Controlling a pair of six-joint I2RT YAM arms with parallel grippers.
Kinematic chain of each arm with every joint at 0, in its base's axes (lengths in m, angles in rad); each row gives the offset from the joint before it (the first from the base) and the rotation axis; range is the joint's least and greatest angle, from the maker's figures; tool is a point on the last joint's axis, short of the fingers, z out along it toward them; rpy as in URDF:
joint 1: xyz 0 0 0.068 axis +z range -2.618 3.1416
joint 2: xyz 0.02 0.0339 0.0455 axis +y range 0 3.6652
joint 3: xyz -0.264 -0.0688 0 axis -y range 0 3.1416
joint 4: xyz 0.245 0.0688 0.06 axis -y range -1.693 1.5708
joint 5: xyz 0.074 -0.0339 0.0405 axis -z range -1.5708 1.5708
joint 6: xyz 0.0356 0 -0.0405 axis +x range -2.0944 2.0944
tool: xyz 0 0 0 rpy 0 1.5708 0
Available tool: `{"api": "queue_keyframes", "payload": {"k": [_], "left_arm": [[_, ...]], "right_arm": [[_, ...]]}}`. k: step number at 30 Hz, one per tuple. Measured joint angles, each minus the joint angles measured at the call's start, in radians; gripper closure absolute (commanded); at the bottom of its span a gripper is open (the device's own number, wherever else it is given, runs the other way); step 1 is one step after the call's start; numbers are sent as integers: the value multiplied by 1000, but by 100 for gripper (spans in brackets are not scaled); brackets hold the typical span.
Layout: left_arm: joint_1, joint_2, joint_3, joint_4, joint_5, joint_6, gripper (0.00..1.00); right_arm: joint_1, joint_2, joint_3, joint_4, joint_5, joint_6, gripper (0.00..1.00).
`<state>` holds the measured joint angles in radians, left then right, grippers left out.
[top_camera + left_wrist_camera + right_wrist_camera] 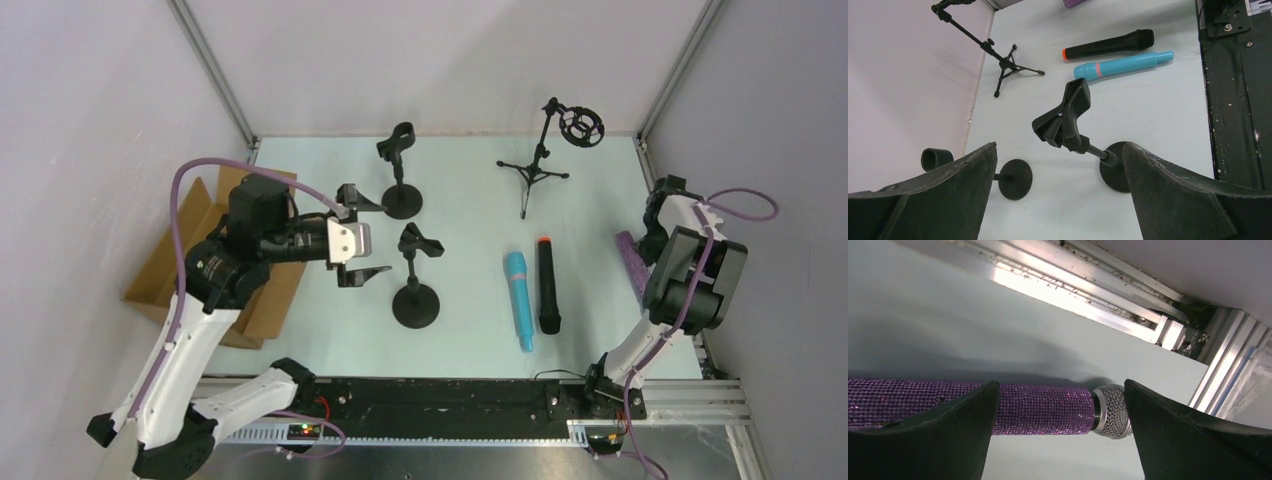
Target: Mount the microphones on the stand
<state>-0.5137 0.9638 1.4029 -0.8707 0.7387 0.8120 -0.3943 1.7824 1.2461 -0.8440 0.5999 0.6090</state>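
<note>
Purple mic (630, 258) mostly hidden behind right arm (690, 275) in top view.

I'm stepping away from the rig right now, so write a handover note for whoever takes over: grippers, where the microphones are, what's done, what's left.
Left gripper: open, empty, between the two clip stands.
Right gripper: open over the purple glitter microphone at the right edge of the table, not gripping it.
Light blue microphone and black microphone: lying side by side on the table, right of centre.
Done: nothing; the clip stands and the tripod stand at the back hold no microphone.
Left: mount all three.
</note>
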Motion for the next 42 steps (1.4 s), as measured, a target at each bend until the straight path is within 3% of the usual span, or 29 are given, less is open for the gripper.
{"api": "queue_keyframes", "payload": {"k": [13, 24, 32, 42], "left_arm": [[0, -21, 41, 1, -2, 0, 0], [0, -55, 43, 1, -2, 0, 0], [0, -45, 47, 2, -3, -2, 0], [0, -47, 47, 2, -14, -2, 0]], "right_arm": [[296, -38, -29, -48, -35, 33, 1], [364, -364, -139, 37, -192, -63, 3], [491, -293, -175, 102, -299, -146, 8], [617, -288, -330, 182, -339, -120, 13]]}}
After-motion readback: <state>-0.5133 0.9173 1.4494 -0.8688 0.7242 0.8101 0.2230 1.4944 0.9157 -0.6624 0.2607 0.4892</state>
